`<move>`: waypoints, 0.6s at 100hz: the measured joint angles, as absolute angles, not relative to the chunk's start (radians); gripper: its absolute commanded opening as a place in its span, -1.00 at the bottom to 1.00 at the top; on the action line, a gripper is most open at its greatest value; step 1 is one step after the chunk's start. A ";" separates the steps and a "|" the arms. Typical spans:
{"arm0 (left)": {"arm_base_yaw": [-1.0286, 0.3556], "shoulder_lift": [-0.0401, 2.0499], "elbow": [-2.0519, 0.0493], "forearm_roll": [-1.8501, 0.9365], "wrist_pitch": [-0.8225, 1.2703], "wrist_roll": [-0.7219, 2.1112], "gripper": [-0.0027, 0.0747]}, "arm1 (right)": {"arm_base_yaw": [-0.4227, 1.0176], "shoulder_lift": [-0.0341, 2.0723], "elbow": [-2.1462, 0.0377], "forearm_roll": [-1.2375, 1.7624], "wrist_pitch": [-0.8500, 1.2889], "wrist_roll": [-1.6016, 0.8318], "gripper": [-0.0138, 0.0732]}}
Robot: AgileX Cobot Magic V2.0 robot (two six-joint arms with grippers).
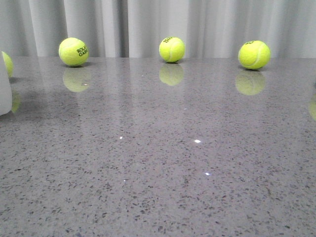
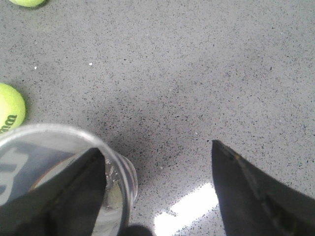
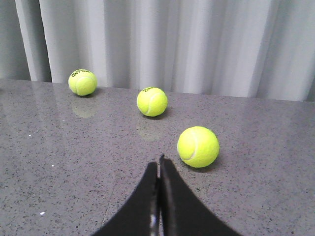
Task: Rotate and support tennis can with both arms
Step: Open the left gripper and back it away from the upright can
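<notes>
In the left wrist view the tennis can (image 2: 34, 160) stands upright and is seen from above: clear tube, metal rim, navy and white label. My left gripper (image 2: 155, 146) is partly open. One finger (image 2: 74, 191) is over the can's open mouth, the other finger (image 2: 251, 191) is out over the bare table, so the can's wall lies between them. A white curved edge at the far left of the front view (image 1: 3, 89) seems to be the can's side. My right gripper (image 3: 159, 160) is shut and empty, well above the table. Neither gripper shows in the front view.
Three yellow-green tennis balls sit in a row at the back of the grey speckled table (image 1: 163, 163): left (image 1: 73, 51), middle (image 1: 172, 49), right (image 1: 254, 54). Another ball (image 2: 9, 113) lies close beside the can. The nearest ball (image 3: 198, 146) is just ahead of the right fingertips. A curtain hangs behind.
</notes>
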State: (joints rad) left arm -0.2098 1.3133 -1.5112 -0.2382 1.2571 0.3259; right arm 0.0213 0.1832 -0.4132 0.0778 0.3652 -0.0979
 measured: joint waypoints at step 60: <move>-0.210 1.073 -1.465 -0.230 1.177 0.299 0.23 | 0.021 0.183 -0.413 0.078 0.365 -0.098 -0.84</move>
State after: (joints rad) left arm -0.2098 1.0725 -1.4645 -0.2300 1.1770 0.2991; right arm 0.0213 0.1832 -0.4132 0.0778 0.3652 -0.0979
